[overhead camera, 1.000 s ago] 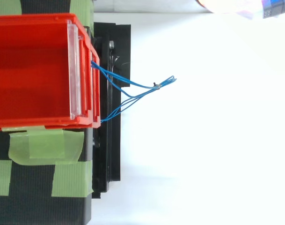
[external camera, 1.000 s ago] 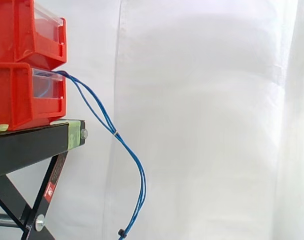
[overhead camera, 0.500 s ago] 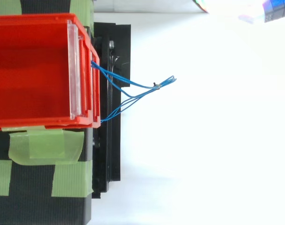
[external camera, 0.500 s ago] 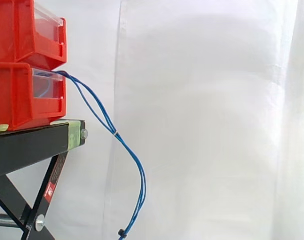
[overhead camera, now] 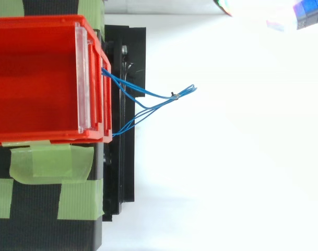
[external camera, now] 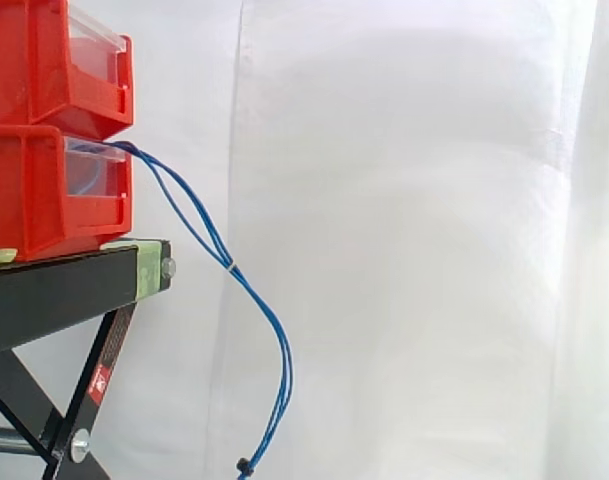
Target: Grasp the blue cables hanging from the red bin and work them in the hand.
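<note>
It seems the approach step: the hand [overhead camera: 310, 10], open or closed I cannot tell, must reach the cables [overhead camera: 148, 94] at its 8 o'clock.

The black stand [external camera: 54, 290] holds two red bins. The lower bin [external camera: 34, 200] sits right on the stand's flat top, at 9 o'clock in the side view. The top bin [overhead camera: 38, 137] sits on the lower one. Green tape [overhead camera: 49, 164] sticks to the stand at 6 o'clock from the bins.
</note>
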